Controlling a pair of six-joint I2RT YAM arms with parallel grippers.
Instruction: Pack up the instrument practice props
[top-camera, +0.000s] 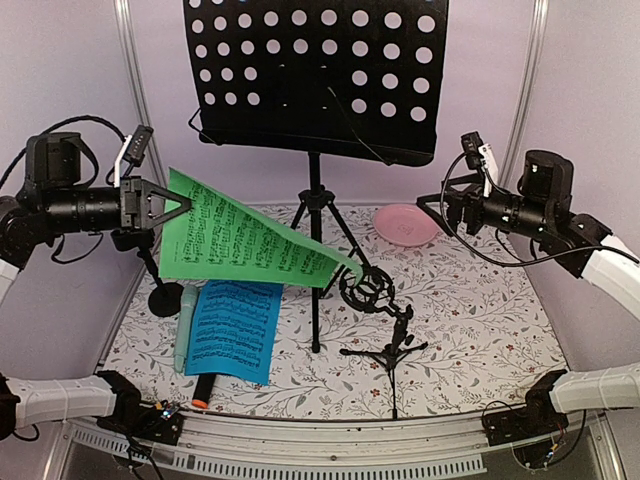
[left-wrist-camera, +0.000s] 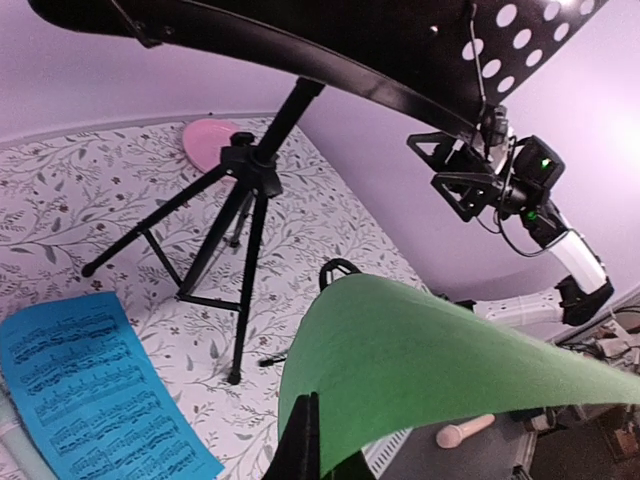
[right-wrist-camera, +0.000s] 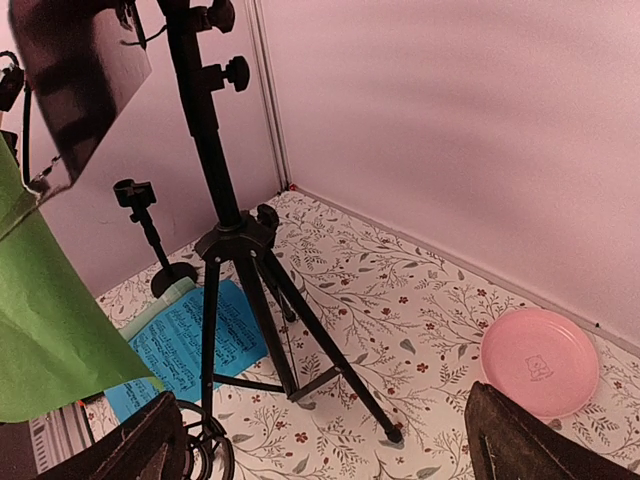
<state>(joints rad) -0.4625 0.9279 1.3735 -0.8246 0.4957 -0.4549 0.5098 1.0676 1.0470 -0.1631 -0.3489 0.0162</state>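
Observation:
My left gripper (top-camera: 180, 205) is shut on the corner of the green music sheet (top-camera: 250, 240), which hangs in the air left of the black perforated rack (top-camera: 315, 75) on its tripod legs (top-camera: 316, 270). In the left wrist view the sheet (left-wrist-camera: 430, 360) curls out from the shut fingers (left-wrist-camera: 305, 440). The blue sheet (top-camera: 235, 328) lies flat on the table, with the mint-green microphone (top-camera: 186, 328) along its left edge and a black microphone's orange tip (top-camera: 201, 402) below it. My right gripper (right-wrist-camera: 330, 450) is open and empty in the air.
A round-base mic support (top-camera: 165, 298) stands at the left. A shock-mount support (top-camera: 385, 330) on small tripod legs stands right of the rack. The pink plate (top-camera: 405, 224) lies at the back right, below my right gripper. Walls close in on three sides.

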